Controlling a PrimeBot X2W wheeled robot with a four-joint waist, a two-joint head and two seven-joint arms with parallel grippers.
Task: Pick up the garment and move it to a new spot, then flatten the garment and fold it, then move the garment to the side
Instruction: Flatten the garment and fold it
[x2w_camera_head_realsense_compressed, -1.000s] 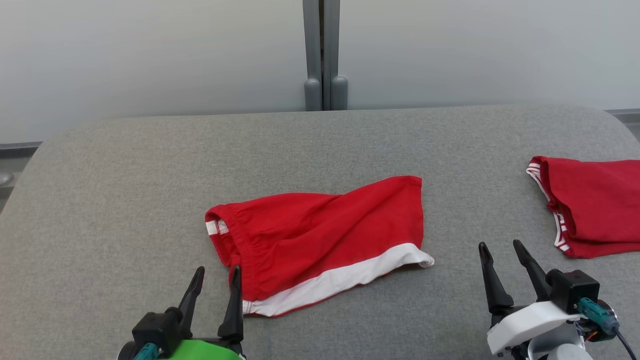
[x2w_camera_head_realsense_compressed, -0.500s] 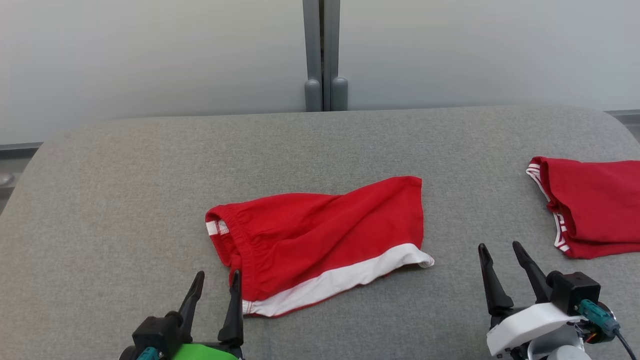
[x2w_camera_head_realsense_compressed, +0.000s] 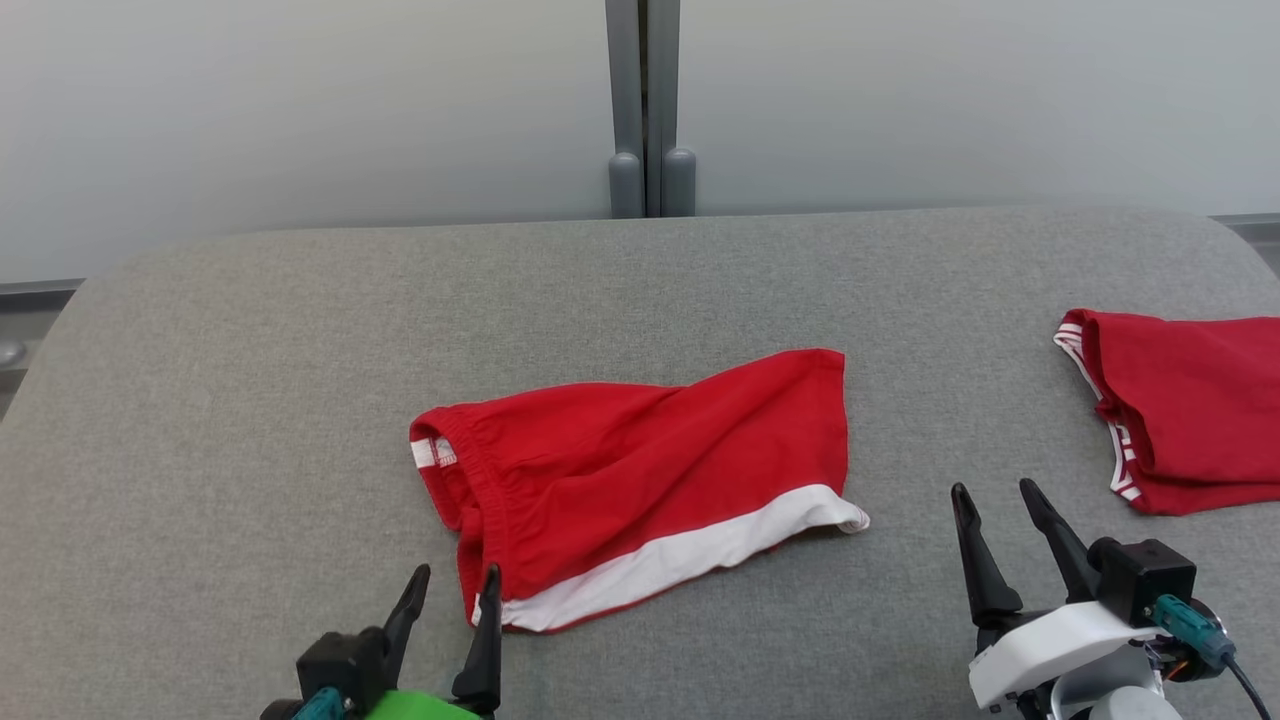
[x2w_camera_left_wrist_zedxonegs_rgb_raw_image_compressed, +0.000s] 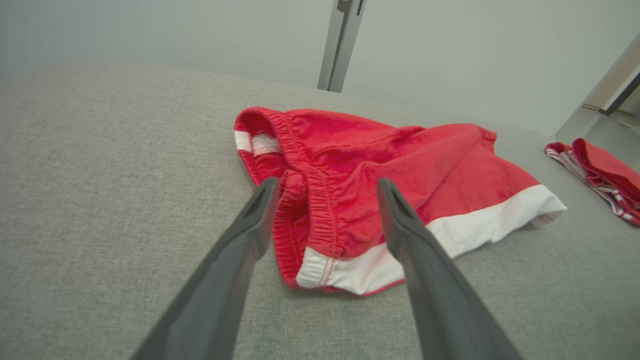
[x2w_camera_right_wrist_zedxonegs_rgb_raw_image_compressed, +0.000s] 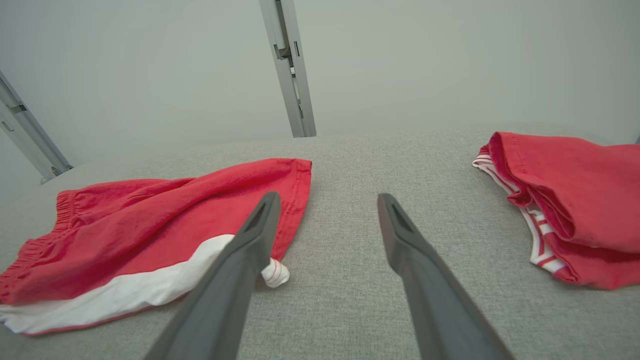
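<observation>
Aiming left tool (x2w_camera_head_realsense_compressed: 457, 572), released, at near-left waistband (x2w_camera_head_realsense_compressed: 478, 505) of garment (x2w_camera_head_realsense_compressed: 640, 460), likely for pinching; holding right tool (x2w_camera_head_realsense_compressed: 993, 488), also released, right of hem (x2w_camera_head_realsense_compressed: 838, 430).

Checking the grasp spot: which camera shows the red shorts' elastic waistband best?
Left wrist view: the waistband is close, its gathers and stitching clear. Head view shows it small; right wrist view, at the left edge.

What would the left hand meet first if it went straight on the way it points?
Probably the waistband end of the red shorts, framed between the fingers of the open left hand in its wrist view, though depth is unclear.
</observation>
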